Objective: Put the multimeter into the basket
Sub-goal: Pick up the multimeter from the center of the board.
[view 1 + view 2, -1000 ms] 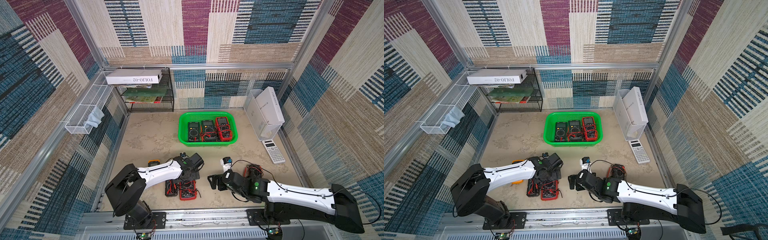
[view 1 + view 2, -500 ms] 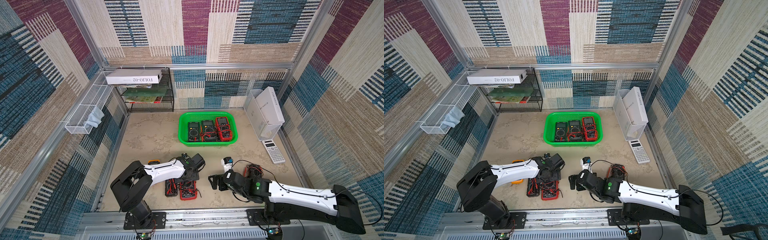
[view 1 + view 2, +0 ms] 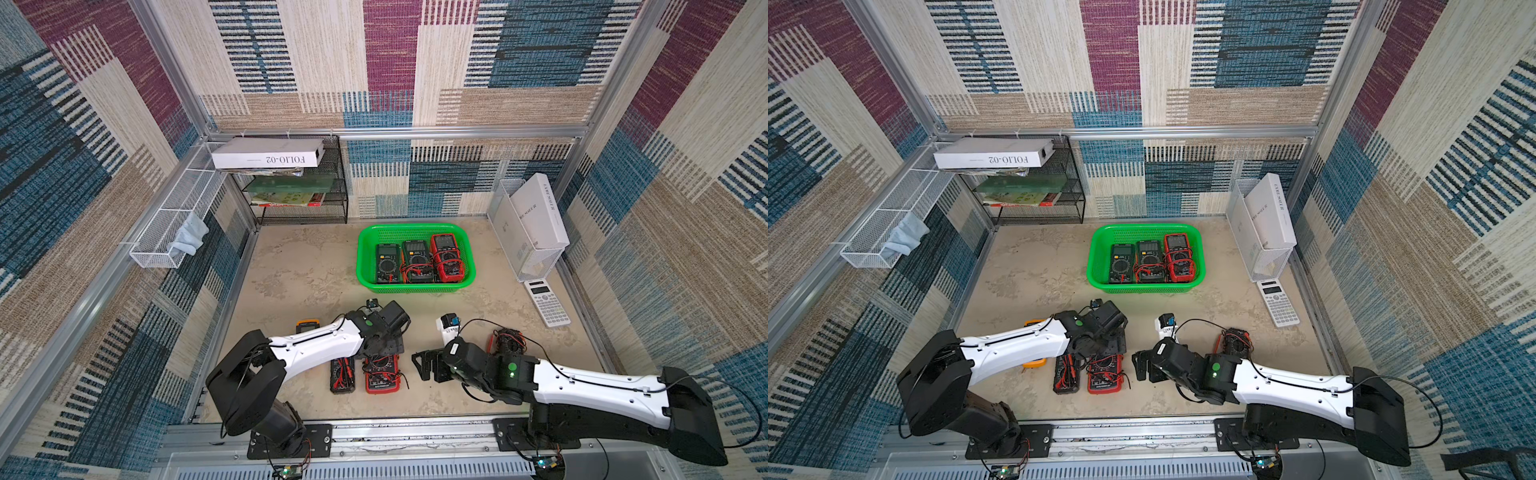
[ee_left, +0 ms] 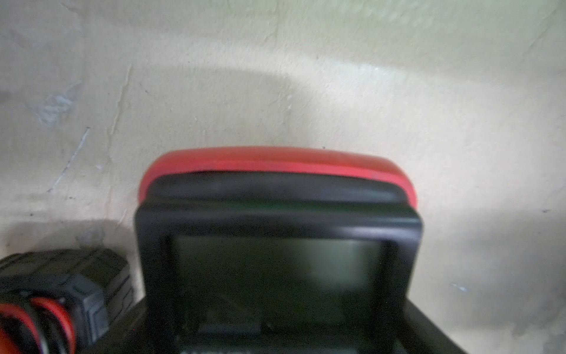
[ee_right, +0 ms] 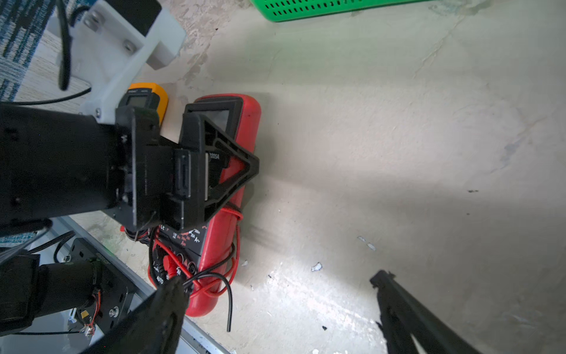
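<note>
Multimeter (image 3: 382, 376) in red beneath left hand (image 3: 382, 353), gripped: centre across body, clear of leads (image 5: 235, 214), lift toward basket (image 3: 361, 257). Right hand (image 3: 426, 365) wide, empty.

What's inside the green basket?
In the basket lie a dark multimeter, a second dark one and a red multimeter, side by side, with leads on top. The floor under them is hidden.

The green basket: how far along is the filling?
Done: three multimeters lie in the basket. In hand: left gripper over the red multimeter, already lifted a little. Left: that one, the black multimeter beside it, the orange multimeter, plus a dark cable-wrapped one.
</note>
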